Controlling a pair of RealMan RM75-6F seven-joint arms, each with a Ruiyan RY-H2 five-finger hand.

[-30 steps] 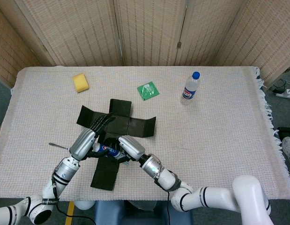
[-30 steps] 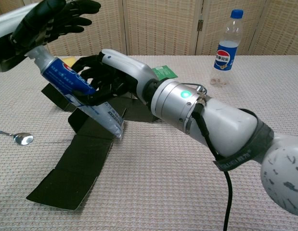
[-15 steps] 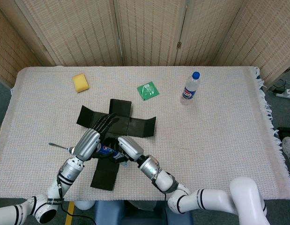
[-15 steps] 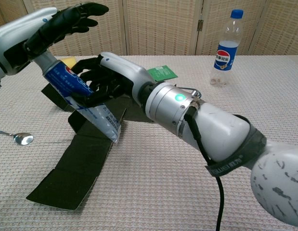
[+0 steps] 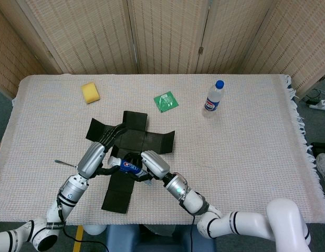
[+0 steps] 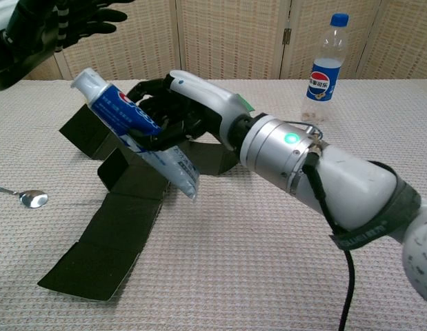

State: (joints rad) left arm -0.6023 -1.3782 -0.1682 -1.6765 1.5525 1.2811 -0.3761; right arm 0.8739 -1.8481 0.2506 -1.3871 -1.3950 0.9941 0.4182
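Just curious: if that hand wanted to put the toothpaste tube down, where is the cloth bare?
Bare cloth runs right of the flattened black box, below the bottle and green packet. Around the box, both hands crowd it.

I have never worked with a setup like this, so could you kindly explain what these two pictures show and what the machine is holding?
This is a robot with two arms, each ending in a humanlike hand, working at a cloth-covered table. One picture looks down from a camera in the robot's head; the other looks forward from its chest, so the arms loom large there.

The right hand grips a toothpaste tube around its middle, lifted off the table with the cap end up and to the left. The left hand is raised beside the cap, fingers spread, holding nothing.

Under them lies a flattened black cardboard box. Also on the table: a spoon near the left edge, a yellow sponge, a green packet and a plastic bottle with a blue cap, standing upright.
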